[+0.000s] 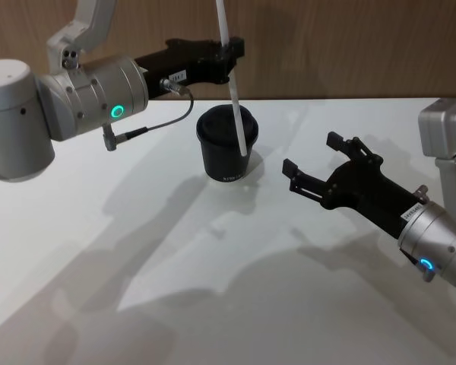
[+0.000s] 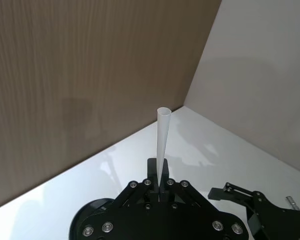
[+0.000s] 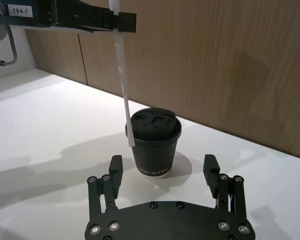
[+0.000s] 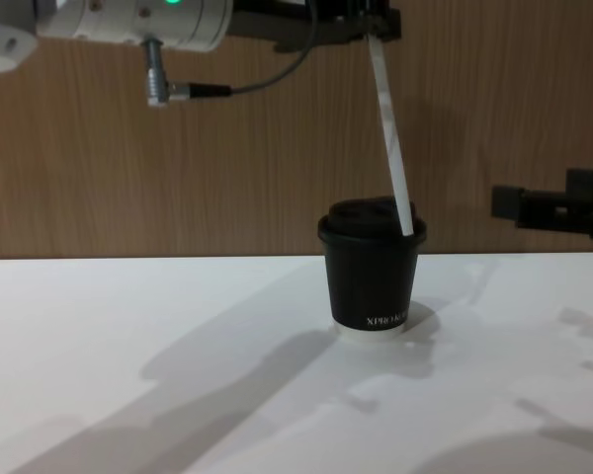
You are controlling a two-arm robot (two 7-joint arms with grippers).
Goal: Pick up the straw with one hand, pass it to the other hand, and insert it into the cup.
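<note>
My left gripper is shut on the white straw high above the table's far side. The straw hangs tilted, and its lower tip sits beside the lid of the black cup, outside it on the side facing my right arm. From the chest, the straw slants down from the left gripper to the rim of the cup. My right gripper stands open with nothing in it, to the right of the cup. Its wrist view has the cup beyond the right gripper, with the straw held by the left gripper.
The cup stands on a white table that runs to a brown wooden wall at the back. A thin black cable loops from the left arm's silver casing. In the left wrist view the straw points up from the left gripper.
</note>
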